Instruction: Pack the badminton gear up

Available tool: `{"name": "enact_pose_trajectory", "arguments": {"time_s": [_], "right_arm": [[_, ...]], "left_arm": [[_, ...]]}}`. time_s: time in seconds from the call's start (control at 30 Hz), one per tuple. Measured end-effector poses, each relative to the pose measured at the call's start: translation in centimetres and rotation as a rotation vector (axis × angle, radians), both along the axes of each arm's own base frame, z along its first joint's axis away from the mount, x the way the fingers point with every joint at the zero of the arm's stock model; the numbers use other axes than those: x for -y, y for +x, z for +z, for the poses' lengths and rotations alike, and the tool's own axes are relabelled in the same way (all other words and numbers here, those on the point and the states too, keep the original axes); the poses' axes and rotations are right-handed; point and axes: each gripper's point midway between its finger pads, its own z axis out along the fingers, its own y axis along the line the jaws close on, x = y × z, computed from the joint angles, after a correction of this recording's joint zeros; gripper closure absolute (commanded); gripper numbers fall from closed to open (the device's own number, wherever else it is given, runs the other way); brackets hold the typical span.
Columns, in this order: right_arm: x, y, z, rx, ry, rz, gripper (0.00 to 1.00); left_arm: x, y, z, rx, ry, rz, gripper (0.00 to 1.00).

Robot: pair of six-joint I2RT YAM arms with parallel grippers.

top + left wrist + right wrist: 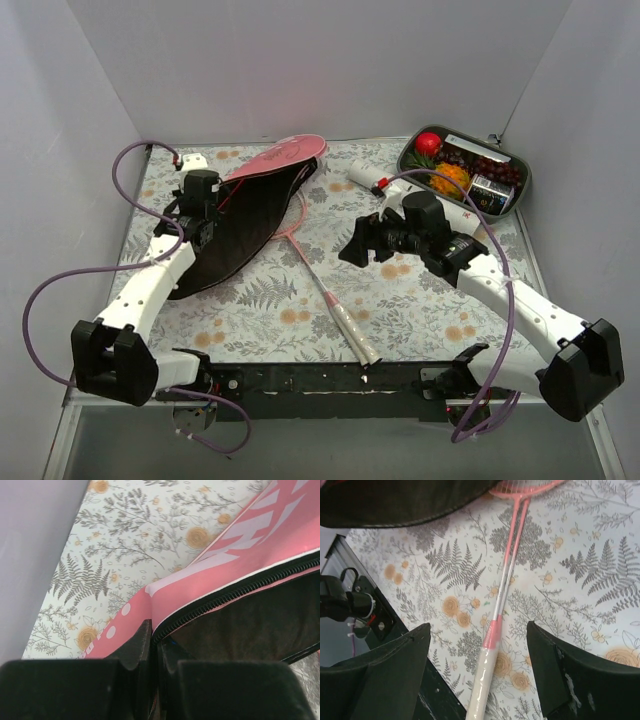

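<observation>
Nearest me, the pink-framed racket (322, 288) lies on the fern-print bench (250, 315), its white handle close to the near edge and its shaft running back and left. The head end goes under the open mouth of the pink racket bag (245, 205). My right gripper (352, 246) hovers above the shaft with its jaws spread wide and holds nothing; the right wrist view looks straight down at the racket (502, 585) between them. Further left, my left gripper (154, 647) is clamped on the bag's (235, 565) zipped edge. Beyond the right arm a long white tube (366, 178) lies just beside the grey fruit tray (521, 188) in the far right corner.
</observation>
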Motion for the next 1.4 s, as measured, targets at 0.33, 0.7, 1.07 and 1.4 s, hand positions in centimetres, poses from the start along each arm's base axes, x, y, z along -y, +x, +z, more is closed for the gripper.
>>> {"name": "enact_pose_trajectory", "arguments": {"time_s": [0.33, 0.7, 1.07, 1.4], "right_arm": [[-1.2, -0.5, -6.8, -0.065, -0.222, 0.074, 0.23], [-6.6, 1.0, -10.6, -0.009, -0.429, 0.160, 0.33], [-6.8, 1.8, -15.1, -0.027, -0.581, 0.176, 0.34], [-8.5, 1.9, -14.6, -0.010, -0.576, 0.204, 0.43]], "left_arm": [[-3.4, 0.7, -1.8, -0.021, -0.051, 0.139, 1.00], [-3.8, 0.9, -3.1, -0.016, -0.080, 0.171, 1.00], [-3.4, 1.2, -4.3, -0.027, -0.127, 0.161, 1.00], [-3.0, 1.3, -4.6, -0.035, -0.143, 0.146, 1.00]]}}
